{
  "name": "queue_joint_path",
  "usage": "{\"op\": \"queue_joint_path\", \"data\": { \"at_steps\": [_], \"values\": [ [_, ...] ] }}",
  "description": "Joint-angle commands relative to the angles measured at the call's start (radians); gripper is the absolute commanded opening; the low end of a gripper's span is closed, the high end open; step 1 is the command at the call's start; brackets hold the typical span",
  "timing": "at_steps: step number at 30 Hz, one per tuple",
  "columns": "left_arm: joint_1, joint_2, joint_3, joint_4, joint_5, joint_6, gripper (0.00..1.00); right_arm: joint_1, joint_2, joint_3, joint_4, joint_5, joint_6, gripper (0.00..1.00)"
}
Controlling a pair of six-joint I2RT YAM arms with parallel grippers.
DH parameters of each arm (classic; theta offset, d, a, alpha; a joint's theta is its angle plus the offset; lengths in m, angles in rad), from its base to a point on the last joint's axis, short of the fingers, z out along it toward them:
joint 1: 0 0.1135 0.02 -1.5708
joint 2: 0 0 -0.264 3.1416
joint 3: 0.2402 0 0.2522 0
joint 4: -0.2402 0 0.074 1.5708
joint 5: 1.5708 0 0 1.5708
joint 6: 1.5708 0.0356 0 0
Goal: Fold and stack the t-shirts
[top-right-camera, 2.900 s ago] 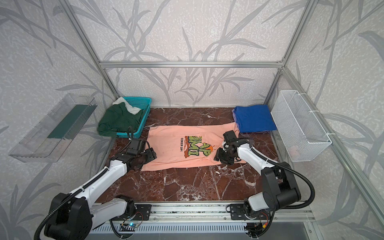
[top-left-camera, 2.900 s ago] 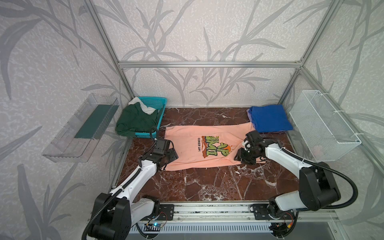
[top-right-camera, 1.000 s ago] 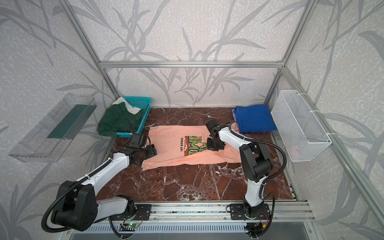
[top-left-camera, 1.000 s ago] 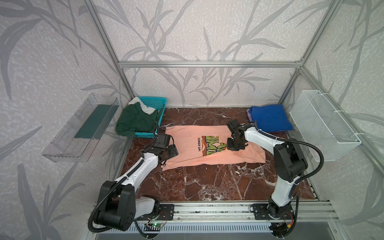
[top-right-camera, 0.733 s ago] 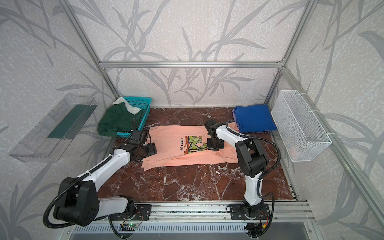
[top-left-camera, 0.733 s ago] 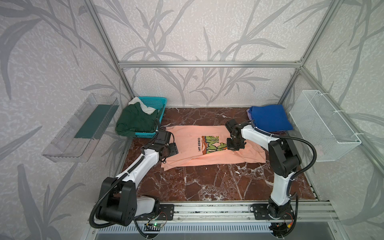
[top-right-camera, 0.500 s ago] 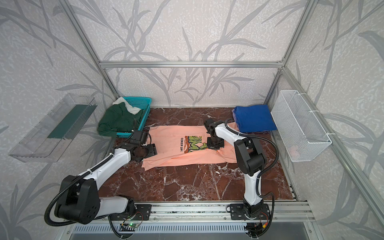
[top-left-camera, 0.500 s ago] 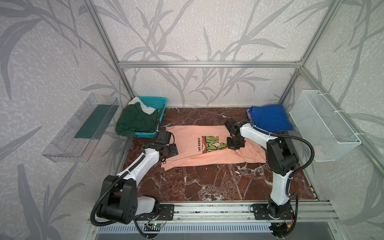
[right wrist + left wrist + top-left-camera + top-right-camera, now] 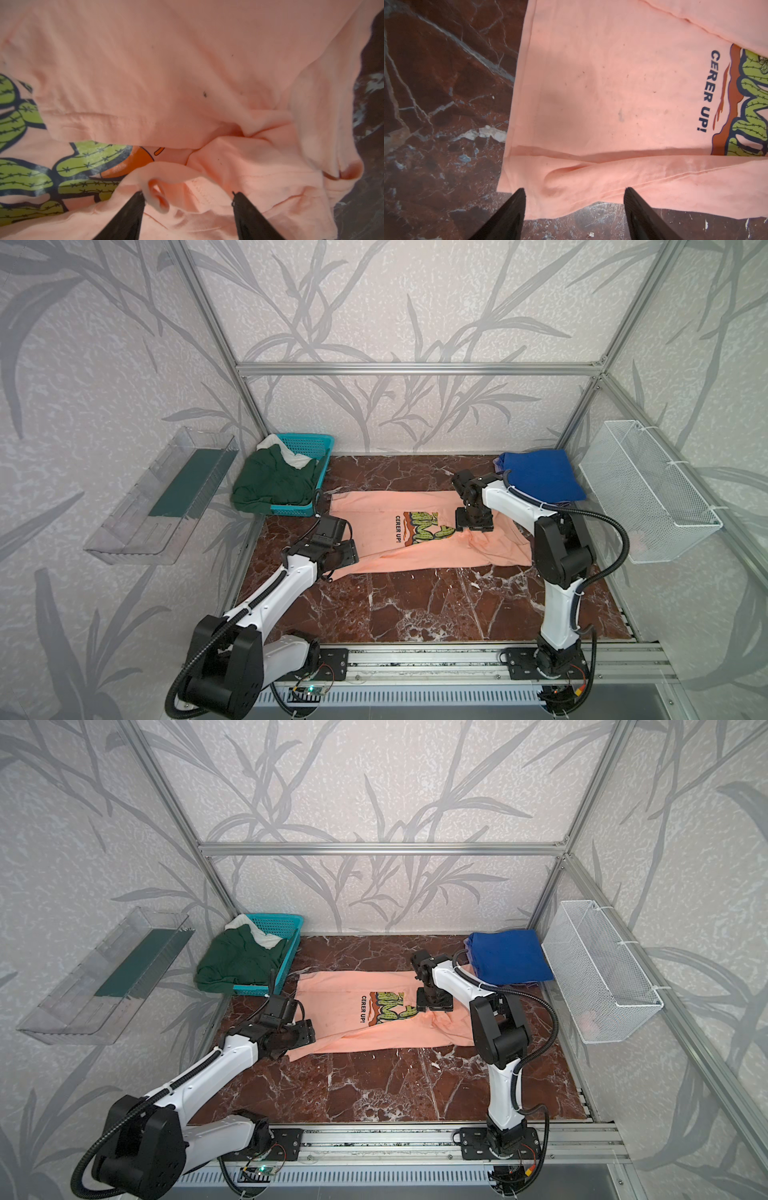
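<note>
Peach-pink cotton lies directly beneath both of my grippers: the printed t-shirt [image 9: 386, 539] is spread on the worktop [image 9: 415, 605], print side up. Status change, right gripper [image 9: 187, 194]: a second ago its jaws were clamped on the shirt's edge as I carried it inward over the garment. They now stand wide apart and hold nothing. The right wrist view shows the released layer lying ahead of the gripper as a folded flap that covers part of the cactus lettering. A small loop of cloth stands up between the jaws, close against one finger. Meaning for the task: this side fold is laid down but loose and rumpled. I judge that a straight upward withdrawal is required, since a sideways exit could snag the loop and undo the fold. Left gripper [image 9: 574, 190]: jaws open as before, empty, straddling the hem corner just below it, where a soft ridge runs along the near edge. The blue t-shirt [image 9: 540, 475] lies folded beyond my right gripper, near it but apart. The dark green t-shirt [image 9: 270, 485] and a white one [image 9: 293, 458] wait in the teal basket [image 9: 320, 440] beyond my left gripper.
</note>
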Motion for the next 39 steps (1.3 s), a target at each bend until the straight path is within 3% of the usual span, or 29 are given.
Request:
{"op": "queue_joint_path", "data": {
  "at_steps": [1, 7, 18, 28, 35, 37, 39],
  "values": [
    [-0.01, -0.034, -0.033, 0.019, -0.016, -0.037, 0.75, -0.038, -0.013, 0.052, -0.019, 0.028, -0.017, 0.72],
    [-0.031, -0.052, -0.07, 0.026, -0.01, -0.058, 0.74, -0.055, -0.017, 0.102, -0.028, 0.034, -0.038, 0.73],
    [-0.067, -0.051, -0.133, 0.044, -0.015, -0.099, 0.73, -0.073, -0.09, -0.003, 0.022, -0.03, -0.025, 0.75],
    [-0.094, -0.017, -0.189, 0.075, -0.017, -0.146, 0.68, -0.095, -0.097, -0.001, 0.035, -0.048, -0.032, 0.75],
    [-0.094, 0.028, -0.171, 0.07, -0.093, -0.158, 0.53, -0.104, -0.091, -0.003, 0.042, -0.065, -0.041, 0.75],
    [-0.094, 0.055, -0.154, 0.057, -0.12, -0.166, 0.44, -0.11, -0.091, -0.005, 0.046, -0.074, -0.045, 0.75],
    [-0.094, 0.081, -0.129, 0.024, -0.15, -0.183, 0.43, -0.114, -0.092, -0.008, 0.05, -0.081, -0.047, 0.75]
  ]
}}
